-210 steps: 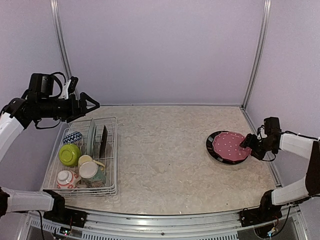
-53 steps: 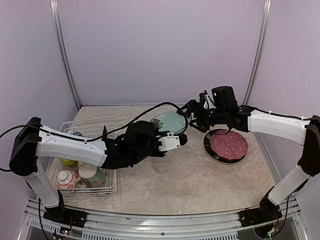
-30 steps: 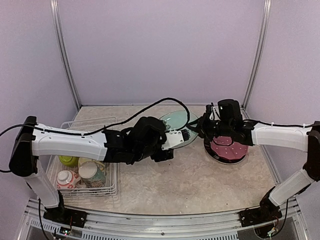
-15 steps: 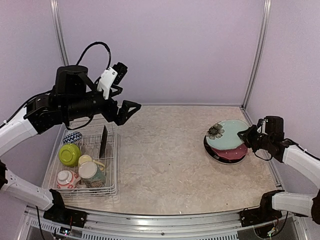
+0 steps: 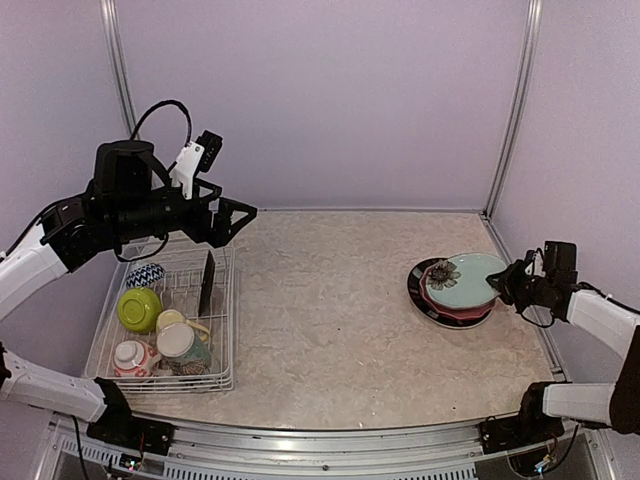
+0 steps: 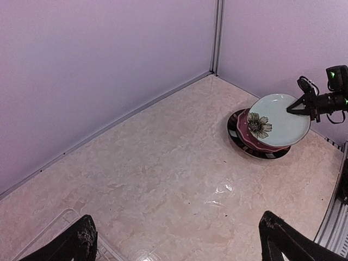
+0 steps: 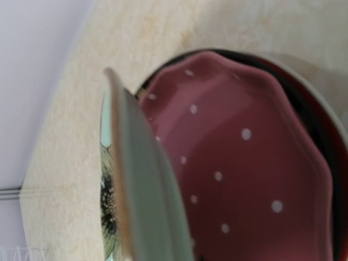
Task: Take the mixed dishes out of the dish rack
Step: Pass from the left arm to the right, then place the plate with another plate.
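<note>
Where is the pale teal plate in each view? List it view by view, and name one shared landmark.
Top external: the pale teal plate is at the right, tilted on the stack.
Left wrist: upper right.
Right wrist: edge-on, left of centre.
Shared landmark: the dotted dark red plate under it.

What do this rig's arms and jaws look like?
Left arm and right arm: white tubular links, black joints, black jaws. A black cable loops over the left wrist beside a white camera block.
</note>
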Tool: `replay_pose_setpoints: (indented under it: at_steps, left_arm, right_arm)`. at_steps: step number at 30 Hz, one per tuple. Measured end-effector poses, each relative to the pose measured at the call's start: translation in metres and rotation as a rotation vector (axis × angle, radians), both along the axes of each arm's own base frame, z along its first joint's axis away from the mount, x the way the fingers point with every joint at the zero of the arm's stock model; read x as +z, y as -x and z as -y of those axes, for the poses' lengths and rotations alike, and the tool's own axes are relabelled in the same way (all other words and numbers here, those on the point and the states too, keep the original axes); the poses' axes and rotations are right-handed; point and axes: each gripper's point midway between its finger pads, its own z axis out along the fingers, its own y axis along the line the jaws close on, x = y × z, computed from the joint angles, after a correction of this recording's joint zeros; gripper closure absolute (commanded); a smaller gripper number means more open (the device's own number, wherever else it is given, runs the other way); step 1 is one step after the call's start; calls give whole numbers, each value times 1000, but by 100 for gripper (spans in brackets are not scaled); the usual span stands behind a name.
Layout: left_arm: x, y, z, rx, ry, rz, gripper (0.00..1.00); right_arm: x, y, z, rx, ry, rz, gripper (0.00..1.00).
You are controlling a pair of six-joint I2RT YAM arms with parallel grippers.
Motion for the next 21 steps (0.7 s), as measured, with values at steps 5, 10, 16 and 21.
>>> replay_pose_setpoints:
  at_steps: [5, 10, 16, 21]
  left_arm:
    - [-11, -4, -3, 15, -15, -16, 1]
    - [-21, -8, -8, 36, -35, -26, 1]
    - [-31, -14, -13, 57, -50, -43, 1]
    - [-34, -20, -18, 67, -45, -53, 1]
  right_arm:
    - [-17, -1, -1, 23, 1, -47, 100]
    - [-24, -6, -2, 33, -3, -56, 100]
    - [-25, -11, -2, 42, -4, -43, 90]
    - [-25, -12, -3, 57, 4, -34, 76]
